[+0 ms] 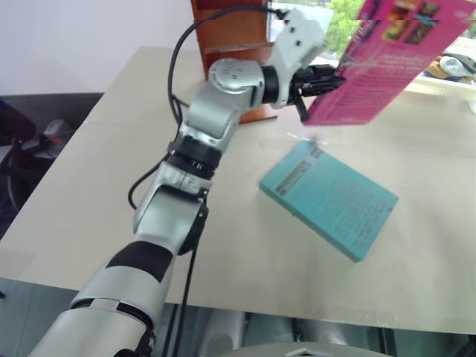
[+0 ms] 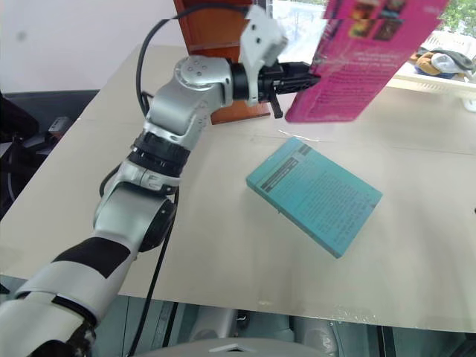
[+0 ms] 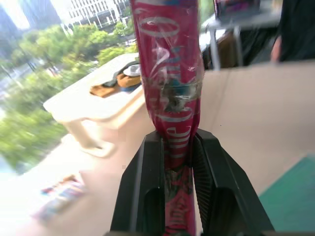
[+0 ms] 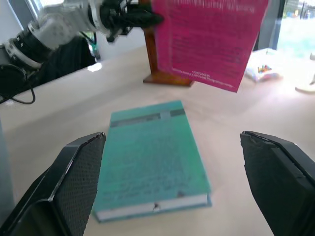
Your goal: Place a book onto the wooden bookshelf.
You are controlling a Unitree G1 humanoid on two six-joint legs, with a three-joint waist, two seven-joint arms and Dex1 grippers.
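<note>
While the left end effector (image 1: 318,80) pinches the book (image 1: 387,56) by its spine edge, fingers (image 3: 147,191) pressed against both covers, the transport step is judged to be in hand. The book hangs clear of the tabletop (image 1: 111,149), extending away from the fingertips; the wooden bookshelf (image 1: 230,37) stands just behind the wrist. A teal book (image 1: 329,197) lies flat below the end effector. The right end effector (image 4: 172,196) is spread wide and empty above the teal book. Next move: swing the book toward a shelf, leading edge aligned, before release.
</note>
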